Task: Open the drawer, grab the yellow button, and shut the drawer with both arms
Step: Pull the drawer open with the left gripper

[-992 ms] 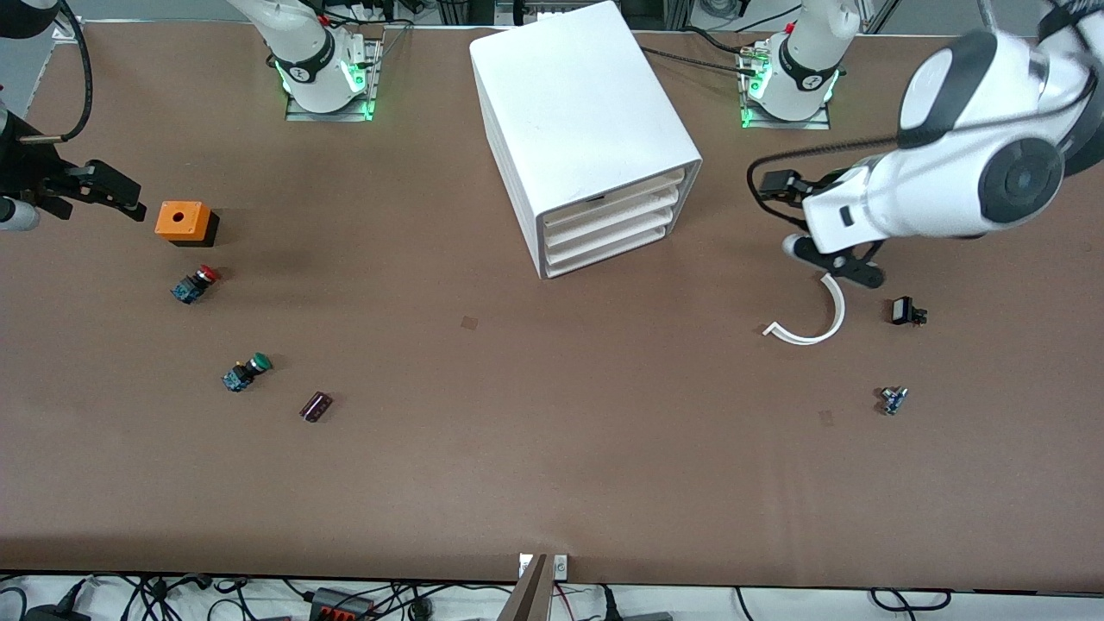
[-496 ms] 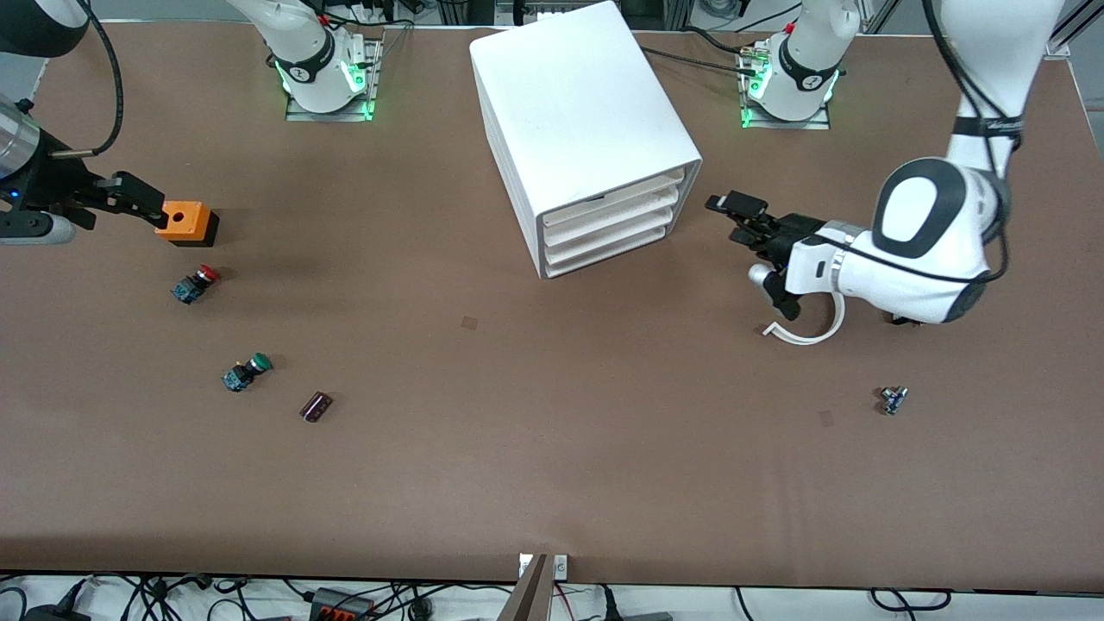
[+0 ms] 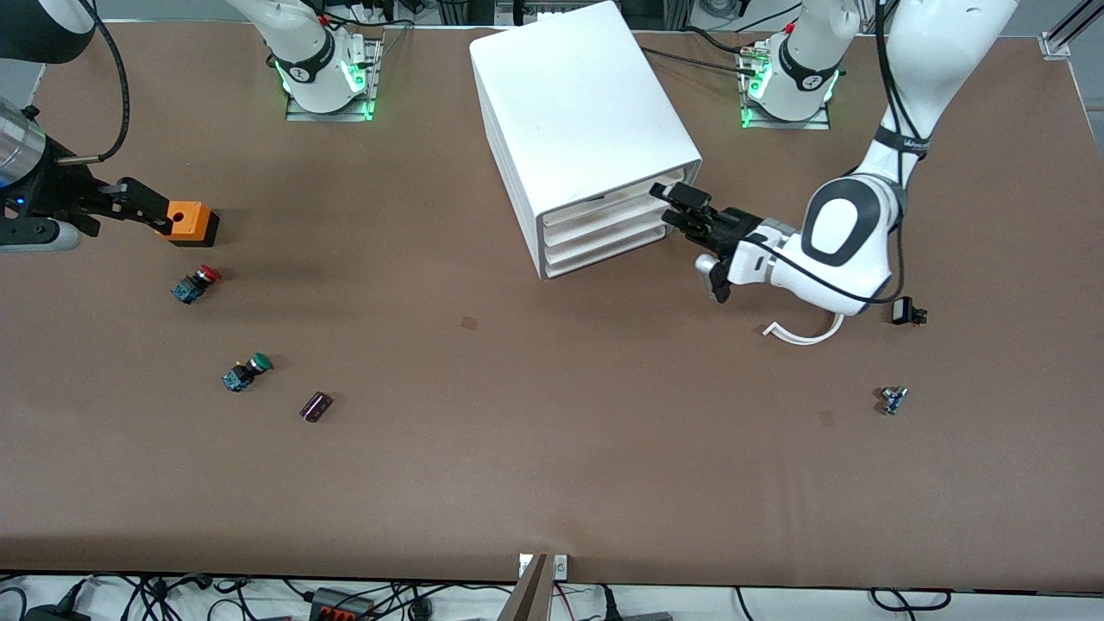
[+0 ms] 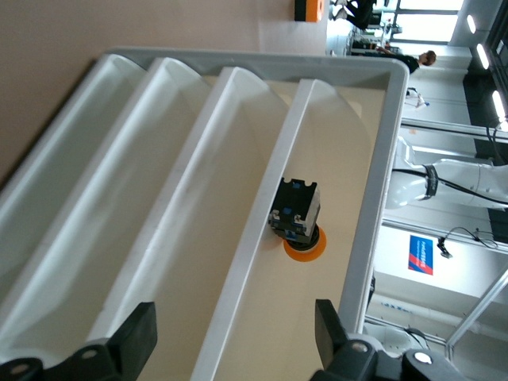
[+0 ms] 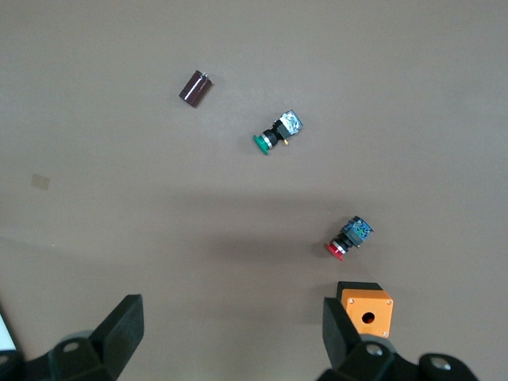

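The left hand (image 3: 681,207) hangs at the cabinet's (image 3: 578,112) front, fingers spread and grasping nothing, level with the drawer (image 3: 617,216) stack. Its wrist view looks straight into the top tray, where the button (image 4: 297,216) lies, black body toward the hand, orange cap away. The right hand (image 3: 142,207) waits released beside the orange box (image 3: 185,222) at its end of the counter (image 3: 552,448).

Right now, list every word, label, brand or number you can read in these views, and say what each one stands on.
Nothing can be read as a quotable text.
White lettering on the black band around the left arm: too small to read.
Round marks on the right arm's base and the left arm's base: logos only, no legible letters.
Blue and red sign in the room, in the left wrist view: blurred.
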You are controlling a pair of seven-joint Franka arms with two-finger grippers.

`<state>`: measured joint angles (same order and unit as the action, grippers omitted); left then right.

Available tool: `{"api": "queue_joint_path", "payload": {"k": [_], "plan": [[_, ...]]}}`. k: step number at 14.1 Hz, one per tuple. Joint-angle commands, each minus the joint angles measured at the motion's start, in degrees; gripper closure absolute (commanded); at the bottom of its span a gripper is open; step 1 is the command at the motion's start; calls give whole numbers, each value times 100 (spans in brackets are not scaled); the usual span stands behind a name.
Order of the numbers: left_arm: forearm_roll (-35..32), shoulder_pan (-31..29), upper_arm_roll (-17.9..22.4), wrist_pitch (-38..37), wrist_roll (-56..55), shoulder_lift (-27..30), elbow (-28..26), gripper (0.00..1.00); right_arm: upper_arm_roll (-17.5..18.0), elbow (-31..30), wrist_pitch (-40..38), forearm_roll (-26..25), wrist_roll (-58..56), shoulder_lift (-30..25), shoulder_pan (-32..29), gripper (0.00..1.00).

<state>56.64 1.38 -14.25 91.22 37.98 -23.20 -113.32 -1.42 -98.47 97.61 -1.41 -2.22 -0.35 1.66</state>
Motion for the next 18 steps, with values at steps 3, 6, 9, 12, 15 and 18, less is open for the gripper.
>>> {"api": "queue_joint_path", "payload": {"k": [3, 6, 9, 12, 15, 18], "plan": [[155, -23, -95, -219, 754, -254, -84, 21, -7, 127, -75, 27, 11, 105, 27, 0], [155, -23, -104, -253, 817, -282, -137, 68, -16, 127, -31, 27, 19, 105, 10, 0], [155, -41, -104, -262, 808, -282, -85, 92, -16, 144, -23, 27, 11, 114, 1, 0], [129, -163, -69, -280, 808, -456, 152, 95, -16, 162, -31, 27, 11, 132, 10, 0], [49, -251, -8, -280, 702, -860, 669, 95, -34, 171, -14, 36, 11, 141, -17, 0], [-213, -357, 53, -280, 633, -1265, 1302, 95, -16, 319, 30, 45, 19, 158, 19, 0]]}}
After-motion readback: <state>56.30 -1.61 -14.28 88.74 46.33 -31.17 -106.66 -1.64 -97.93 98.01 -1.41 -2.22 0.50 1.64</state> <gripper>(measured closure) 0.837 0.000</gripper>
